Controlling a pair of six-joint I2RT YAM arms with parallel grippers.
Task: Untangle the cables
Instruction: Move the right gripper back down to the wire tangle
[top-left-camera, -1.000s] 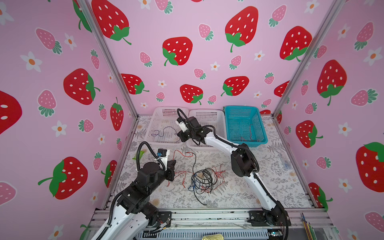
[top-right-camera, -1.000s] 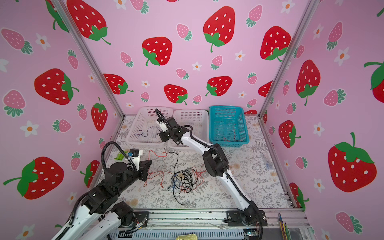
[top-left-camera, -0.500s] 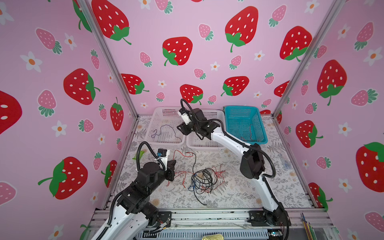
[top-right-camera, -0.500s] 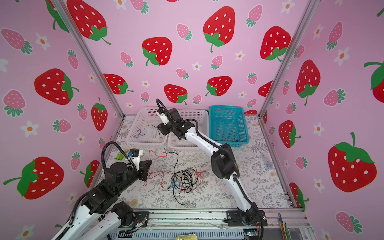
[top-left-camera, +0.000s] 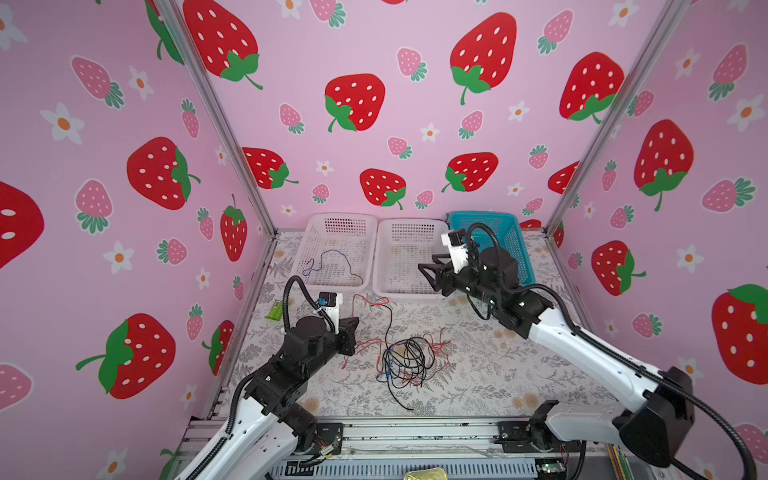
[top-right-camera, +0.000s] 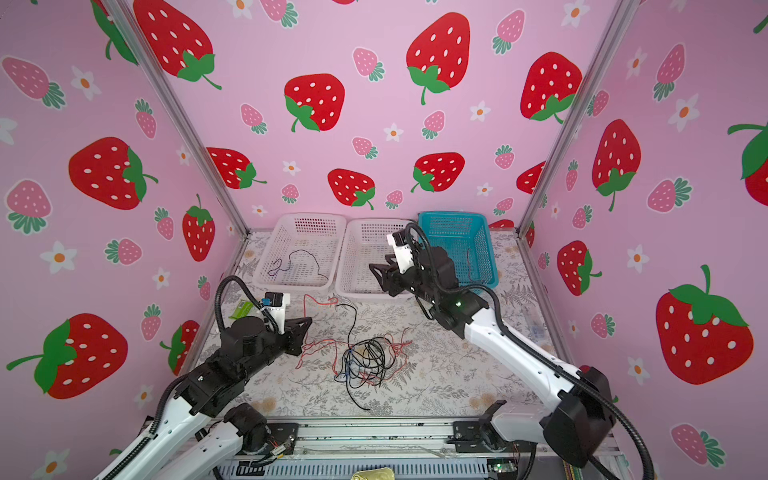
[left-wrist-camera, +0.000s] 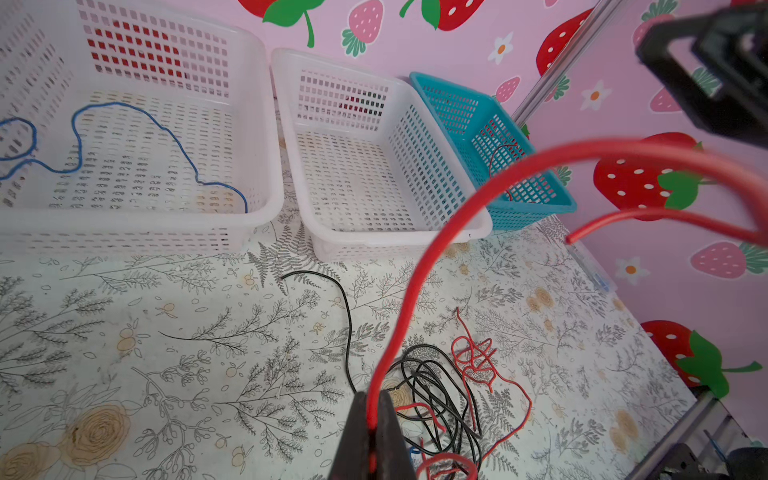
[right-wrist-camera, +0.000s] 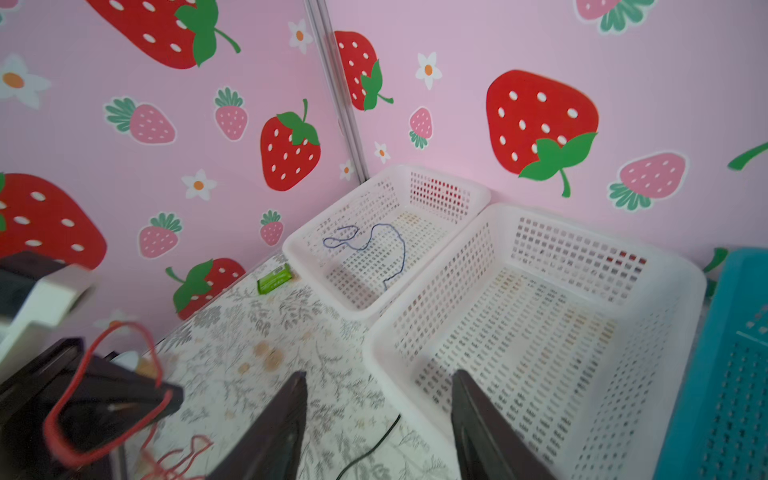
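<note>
Your left pincer (left-wrist-camera: 372, 419) is pressed together on a red cable (left-wrist-camera: 415, 266), well above the table (top-left-camera: 519, 374) toward its left edge. The strand arcs up out of the tips and loops away (so you hold it partway along, not by its end). I take that as an anchor: one strand kept fixed while the rest is worked loose from it. Your right pincer (right-wrist-camera: 378, 376) stands apart with nothing in it, hanging above the front of the middle white basket (top-left-camera: 411, 224) at the table's back edge, well apart from the pile. I judge it free to reach for the next strand.

The tangle (top-left-camera: 405, 359) of black, red and a little blue cable lies near the middle of the table, somewhat toward the front edge, with red loops spreading toward your left pincer. One blue cable (top-left-camera: 332, 259) lies alone in the left white basket (top-left-camera: 340, 217) by the back left corner. A red strand (top-right-camera: 468, 266) shows in the teal basket (top-left-camera: 482, 216) toward the back right corner. That reads as sorting by colour, so the job looks only begun. Pull slowly: these thin strands will likely drag the whole knot along.
</note>
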